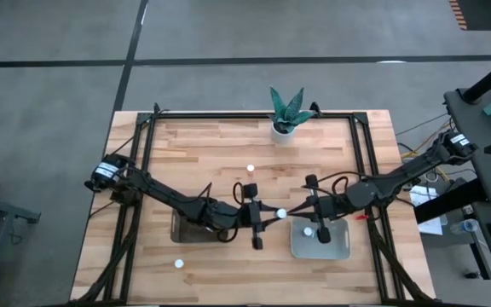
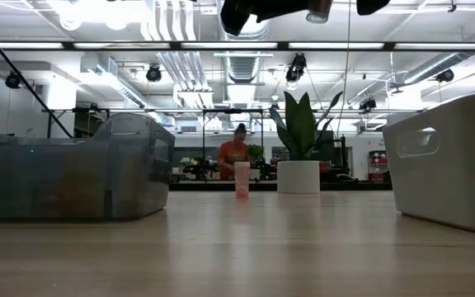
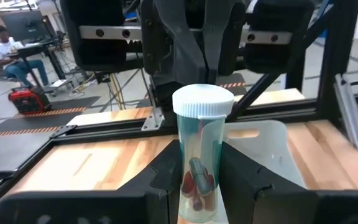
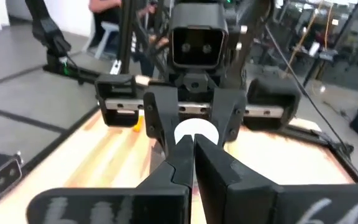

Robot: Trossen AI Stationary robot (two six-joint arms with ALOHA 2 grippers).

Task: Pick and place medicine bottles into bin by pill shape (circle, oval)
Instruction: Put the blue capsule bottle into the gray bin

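A medicine bottle (image 3: 199,168) with a clear greenish body, a white cap and red-brown pills inside stands upright between the fingers of my left gripper (image 1: 276,214), in the air between the two bins. My right gripper (image 4: 194,148) faces it from the table's right, shut, its tips close to the cap (image 4: 196,132). The dark bin (image 1: 186,232) lies under my left arm. The pale bin (image 1: 335,247) lies under my right arm, with one bottle (image 1: 308,230) in it. Two more bottles (image 1: 250,168) (image 1: 250,187) (image 1: 178,263) stand on the table. My left gripper pinches the lower half of the bottle's body (image 3: 188,186) between its two fingers (image 3: 166,177). The fingers lie level and come from the table's left. The bottle stands upright, cap up, lifted clear of the table. My right gripper's shut tips are near the cap; I cannot tell whether they touch it.
A white pot with a green plant (image 1: 286,115) stands at the table's far edge. A black frame (image 1: 365,153) runs around the tabletop. In the low view one bottle (image 2: 242,180) stands between the dark bin (image 2: 72,173) and the pale bin (image 2: 452,157).
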